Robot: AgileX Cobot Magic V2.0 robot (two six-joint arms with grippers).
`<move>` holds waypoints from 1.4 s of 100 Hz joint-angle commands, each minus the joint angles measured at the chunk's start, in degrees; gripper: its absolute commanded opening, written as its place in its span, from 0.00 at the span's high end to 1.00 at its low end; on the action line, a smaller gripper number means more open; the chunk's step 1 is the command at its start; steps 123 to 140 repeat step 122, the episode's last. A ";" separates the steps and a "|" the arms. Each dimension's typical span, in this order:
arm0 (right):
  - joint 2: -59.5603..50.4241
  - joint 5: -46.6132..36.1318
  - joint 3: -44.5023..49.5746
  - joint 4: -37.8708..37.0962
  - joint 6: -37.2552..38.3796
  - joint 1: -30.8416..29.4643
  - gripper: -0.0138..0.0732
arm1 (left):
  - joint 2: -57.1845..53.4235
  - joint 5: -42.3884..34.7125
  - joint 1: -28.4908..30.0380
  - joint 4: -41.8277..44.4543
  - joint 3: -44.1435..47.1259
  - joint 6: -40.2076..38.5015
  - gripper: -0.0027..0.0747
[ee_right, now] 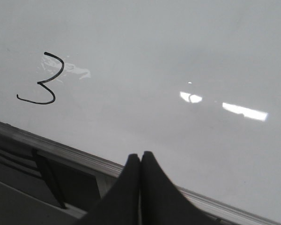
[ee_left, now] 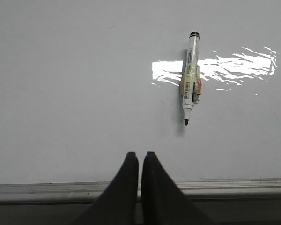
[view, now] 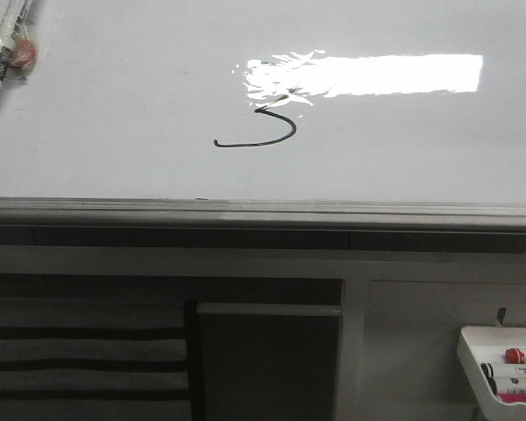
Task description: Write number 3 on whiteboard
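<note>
The whiteboard (view: 114,132) is a large glossy white board with a bright glare and a grey edge rail (view: 263,210). The number 3 (view: 263,127) is a thin black stroke near the board's middle; it also shows in the right wrist view (ee_right: 44,79). A white marker (ee_left: 191,77) with tape round it lies uncapped on the board, also at the front view's far left (view: 4,53). My left gripper (ee_left: 140,155) is shut and empty, near the rail, short of the marker. My right gripper (ee_right: 140,154) is shut and empty over the board's edge. Neither gripper shows in the front view.
A small white tray (view: 504,364) with markers and a red object hangs at the lower right below the board. A dark panel (view: 267,360) and slatted shelves (view: 79,351) stand under the rail.
</note>
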 commanded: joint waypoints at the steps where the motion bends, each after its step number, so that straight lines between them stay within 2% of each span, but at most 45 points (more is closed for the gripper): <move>1: -6.05 -9.37 5.94 0.56 0.14 -1.38 0.93 | -1.82 -4.17 -0.01 0.07 0.06 -0.63 0.99; 8: -11.37 -16.14 12.60 0.84 0.14 -3.25 0.93 | -1.82 -4.17 -0.01 0.07 0.06 -0.63 0.99; 20: -21.87 -26.60 24.71 6.19 0.14 -7.71 0.93 | -1.82 -4.17 -0.01 0.07 0.06 -0.63 0.99; 35: -30.92 -29.02 33.47 6.70 0.14 -8.45 0.93 | -1.82 -4.17 -0.01 0.07 0.06 -0.63 0.99; 46: -32.48 -30.04 36.84 7.13 0.14 -8.45 0.93 | -1.82 -4.17 -0.01 0.07 0.06 -0.63 0.99; 51: -32.34 -29.90 37.44 6.24 0.14 -8.45 0.93 | -1.82 -4.17 -0.01 0.07 0.06 -0.63 0.99; 54: -32.34 -29.36 37.33 2.88 0.94 -8.45 0.93 | -1.82 -4.17 -0.01 0.07 0.06 -0.63 0.99; 60: -33.00 -29.83 37.33 -6.84 9.99 -8.45 0.93 | -1.82 -4.17 -0.01 0.07 0.06 -0.63 0.99; 66: -33.01 -30.97 37.33 -12.88 14.48 -8.45 0.93 | -1.82 -4.17 -0.01 0.07 0.06 -0.63 0.99; 74: -33.01 -31.61 37.33 -13.13 16.43 -8.45 0.93 | -1.82 -4.17 -0.01 0.07 0.06 -0.63 0.99; 140: -33.01 -31.12 37.33 -13.03 16.43 -8.45 0.93 | -1.82 -4.17 -0.01 0.07 0.06 -0.63 0.99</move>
